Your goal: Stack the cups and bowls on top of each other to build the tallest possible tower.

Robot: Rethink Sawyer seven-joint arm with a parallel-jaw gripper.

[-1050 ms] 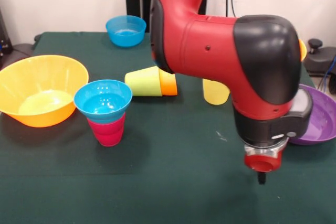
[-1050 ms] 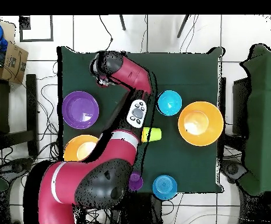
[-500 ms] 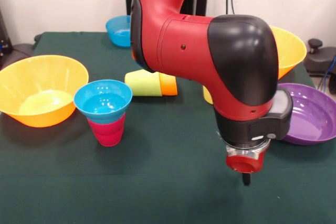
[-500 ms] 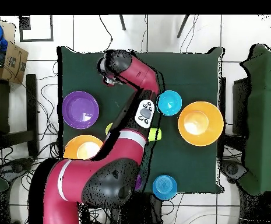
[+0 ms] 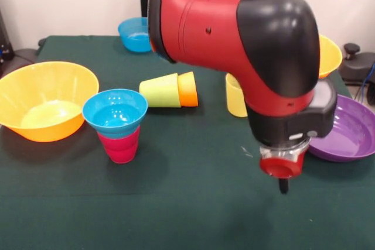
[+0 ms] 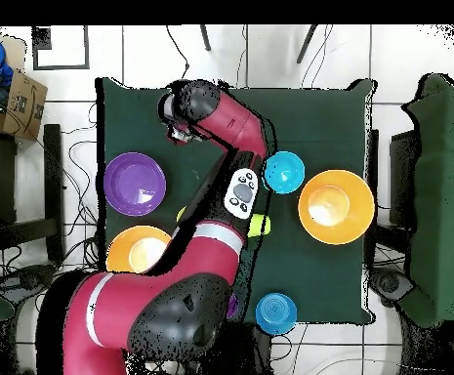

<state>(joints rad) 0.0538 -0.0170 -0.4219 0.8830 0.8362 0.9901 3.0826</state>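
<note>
large orange bowl (image 5: 47, 99): glossy round plastic, deep, upright at the left of the green cloth table (image 5: 176, 203).
tower: cyan bowl (image 5: 115, 111) seated on a red cup (image 5: 120, 144), a tapered tumbler; just right of the orange bowl, apart from it.
deeper blue bowl (image 5: 135, 33): small, smooth, at the far edge, partly behind the arm.
lime green cup (image 5: 160, 91): on its side, its wide end holding an orange cup (image 5: 188, 89) also on its side, mid-table.
yellow cup (image 5: 235, 98): translucent, upright, half hidden by the arm.
gripper (image 5: 283, 187): a dark tip below a shiny red collar, above bare cloth at the front right; i cannot tell if it is open or closed, and nothing shows in it.
second orange bowl (image 5: 329, 55): only a rim shows behind the arm.
purple bowl (image 5: 348, 133): wide, shallow, glossy, at the right edge.
purple cup (image 6: 231, 307): seen from above only, a sliver beside the arm.
</note>
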